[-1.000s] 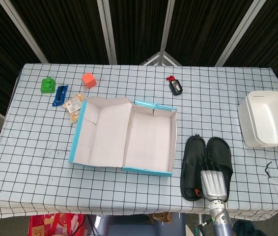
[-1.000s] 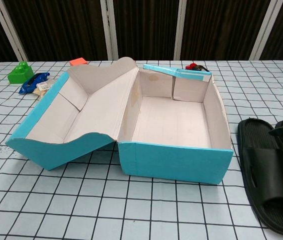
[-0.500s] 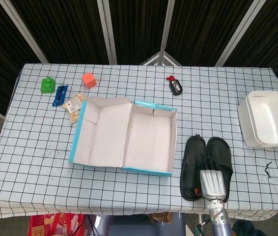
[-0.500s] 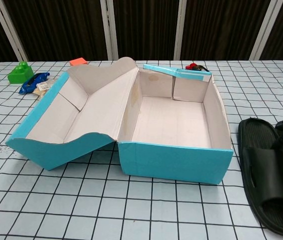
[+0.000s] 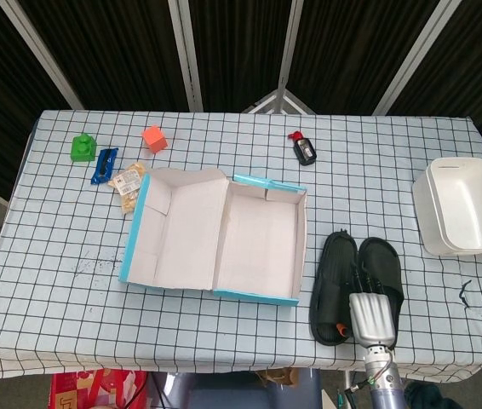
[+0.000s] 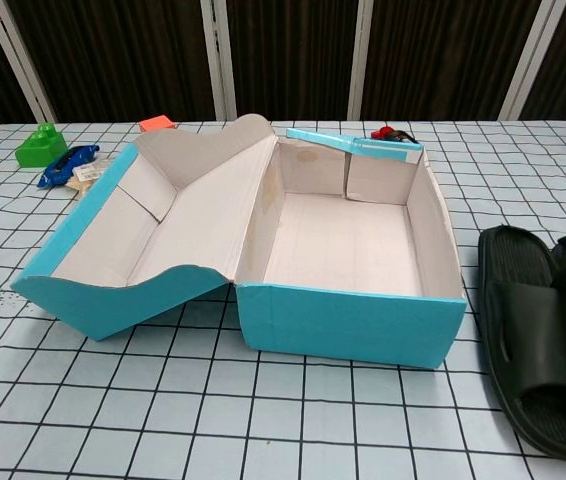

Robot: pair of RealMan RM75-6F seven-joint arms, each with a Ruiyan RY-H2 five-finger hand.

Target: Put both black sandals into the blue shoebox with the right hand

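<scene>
- Two black sandals (image 5: 356, 285) lie side by side on the tabletop (image 5: 71, 281), just right of the open blue shoebox (image 5: 258, 234), neither inside yet.
- Right hand (image 5: 369, 313) sits over their near ends, fingers reaching between them; whether it grips, I cannot tell.
- Left hand is out of sight.
- Seemingly the first pickup: next needs a firm hold, a lift, then carrying leftward over the box wall.

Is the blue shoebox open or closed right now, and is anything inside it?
Open and empty: the shoebox has its lid folded back, showing a bare floor.
</scene>
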